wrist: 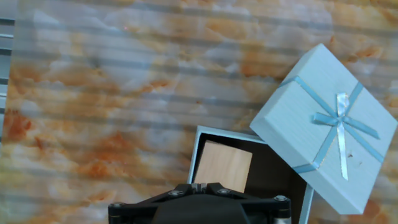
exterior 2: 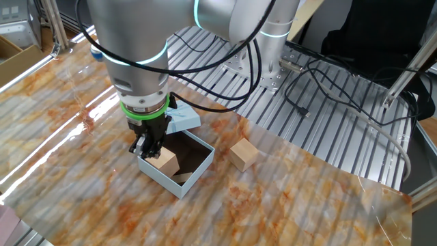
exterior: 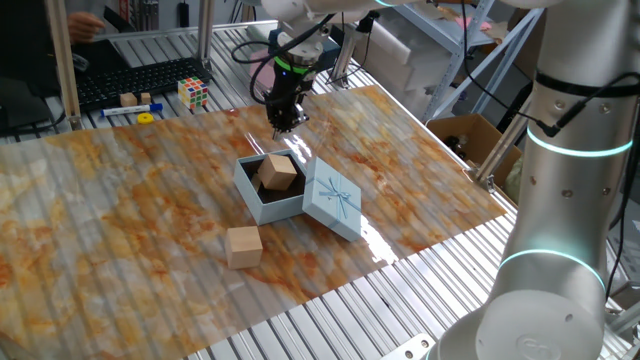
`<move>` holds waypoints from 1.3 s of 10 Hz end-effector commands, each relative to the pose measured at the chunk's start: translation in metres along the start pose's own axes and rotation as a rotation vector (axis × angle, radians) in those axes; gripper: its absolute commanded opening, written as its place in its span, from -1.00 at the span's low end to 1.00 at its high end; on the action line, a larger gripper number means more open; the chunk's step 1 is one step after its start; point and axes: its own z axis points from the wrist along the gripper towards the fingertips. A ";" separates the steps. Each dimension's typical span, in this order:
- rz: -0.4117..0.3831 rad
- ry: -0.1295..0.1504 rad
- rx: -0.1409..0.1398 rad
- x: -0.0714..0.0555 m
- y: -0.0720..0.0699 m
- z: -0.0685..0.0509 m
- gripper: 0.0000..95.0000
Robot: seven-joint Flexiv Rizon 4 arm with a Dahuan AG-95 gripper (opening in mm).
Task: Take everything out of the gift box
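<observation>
The pale-blue gift box (exterior: 262,207) stands open in the middle of the mat, dark inside. One tan wooden block (exterior: 279,172) sits tilted in it. A second block (exterior: 244,246) lies on the mat in front of the box. The lid (exterior: 332,198) with its ribbon bow leans against the box's right side. My gripper (exterior: 285,120) hangs above the box's far side, fingers together and empty. In the hand view the block (wrist: 222,165) shows in the box (wrist: 194,155) just ahead of my gripper (wrist: 198,185), with the lid (wrist: 329,127) to the right.
A Rubik's cube (exterior: 193,93), a small wooden block (exterior: 128,99) and a yellow piece (exterior: 146,118) lie at the far edge by a keyboard. A brown carton (exterior: 470,135) stands off the mat at the right. Bare metal slats border the mat.
</observation>
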 end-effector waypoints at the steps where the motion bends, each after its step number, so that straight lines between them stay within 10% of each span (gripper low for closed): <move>1: -0.079 0.003 -0.010 -0.001 0.001 0.001 -1.00; 13: -0.165 0.019 0.011 -0.001 0.001 0.001 -1.00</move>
